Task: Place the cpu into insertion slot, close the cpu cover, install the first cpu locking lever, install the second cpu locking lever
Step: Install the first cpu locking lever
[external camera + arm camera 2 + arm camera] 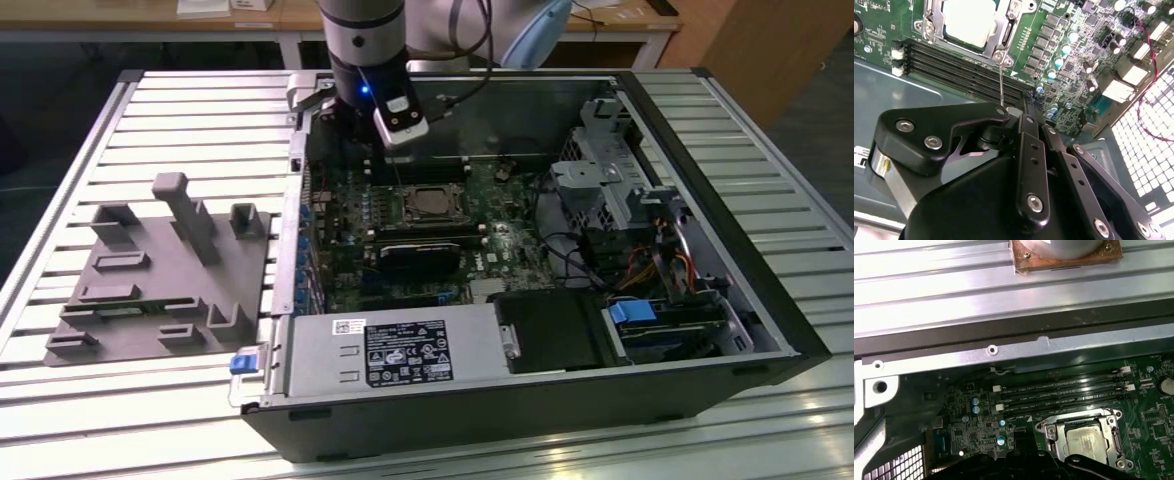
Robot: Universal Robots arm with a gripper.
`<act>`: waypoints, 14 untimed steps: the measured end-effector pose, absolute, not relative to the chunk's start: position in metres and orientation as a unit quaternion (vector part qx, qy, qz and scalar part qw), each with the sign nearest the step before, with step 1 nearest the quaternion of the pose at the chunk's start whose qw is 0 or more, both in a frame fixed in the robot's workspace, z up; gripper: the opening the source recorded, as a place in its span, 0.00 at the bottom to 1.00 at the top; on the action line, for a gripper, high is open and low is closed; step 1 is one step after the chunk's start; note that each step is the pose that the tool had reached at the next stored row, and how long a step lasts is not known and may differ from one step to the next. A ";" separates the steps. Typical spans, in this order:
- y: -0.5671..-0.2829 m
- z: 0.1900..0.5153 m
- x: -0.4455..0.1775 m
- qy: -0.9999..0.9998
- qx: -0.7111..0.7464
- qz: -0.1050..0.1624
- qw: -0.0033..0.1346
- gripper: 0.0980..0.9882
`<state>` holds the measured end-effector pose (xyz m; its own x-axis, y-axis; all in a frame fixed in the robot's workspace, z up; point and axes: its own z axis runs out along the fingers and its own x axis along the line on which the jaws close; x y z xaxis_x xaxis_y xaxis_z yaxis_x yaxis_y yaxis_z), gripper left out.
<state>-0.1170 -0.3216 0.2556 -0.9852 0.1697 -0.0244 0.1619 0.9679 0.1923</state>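
Note:
The cpu [968,20] [1086,440] [430,205] lies flat in the insertion slot [1047,430] on the green motherboard, its dull silver top showing. The cpu cover [1005,31] [1113,433] is down around it as a thin silver frame. One thin wire locking lever [1000,80] stands up from the socket's corner, and its free end meets the tips of my gripper [1015,108]. Seen from behind in the second wrist view, the black fingers come together there. In the exterior view the gripper [395,148] hangs over the board just behind the socket.
Long black memory slots [954,65] [1064,390] run beside the socket. A black card with a fan [420,255] sits in front of it, then the power supply [387,350]. A drive cage [614,180] and cables fill the exterior view's right. A grey fixture [160,270] lies outside the case.

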 end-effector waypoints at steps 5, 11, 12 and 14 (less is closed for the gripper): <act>-0.317 0.255 -0.117 0.992 0.084 0.095 0.020 0.00; -0.316 0.255 -0.115 0.992 0.084 0.095 0.020 0.00; -0.316 0.254 -0.114 0.992 0.084 0.095 0.020 0.00; -0.315 0.254 -0.111 0.992 0.084 0.095 0.020 0.00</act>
<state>-0.1112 -0.3155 0.2542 -0.9852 0.1697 -0.0243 0.1620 0.9679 0.1922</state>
